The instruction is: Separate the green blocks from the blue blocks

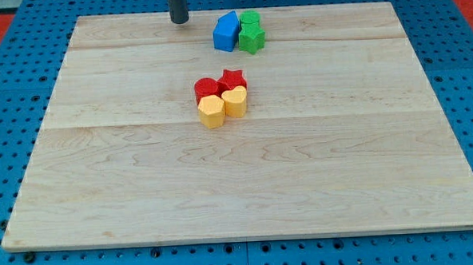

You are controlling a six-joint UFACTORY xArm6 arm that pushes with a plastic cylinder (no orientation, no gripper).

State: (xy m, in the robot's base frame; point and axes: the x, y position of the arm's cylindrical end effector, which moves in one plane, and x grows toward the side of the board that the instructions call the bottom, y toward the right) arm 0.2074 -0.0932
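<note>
A blue block (pixel 226 32) stands near the view's top, about at the centre. Two green blocks touch its right side: a green round block (pixel 251 21) behind and a green star block (pixel 252 39) in front. My tip (pixel 180 21) rests on the board at the top edge, to the left of the blue block with a clear gap between them. It touches no block.
A tight cluster sits near the board's middle: a red round block (pixel 207 89), a red star block (pixel 233 79), a yellow hexagonal block (pixel 212 113) and a yellow block (pixel 235 102). The wooden board (pixel 247 188) lies on a blue pegged surface.
</note>
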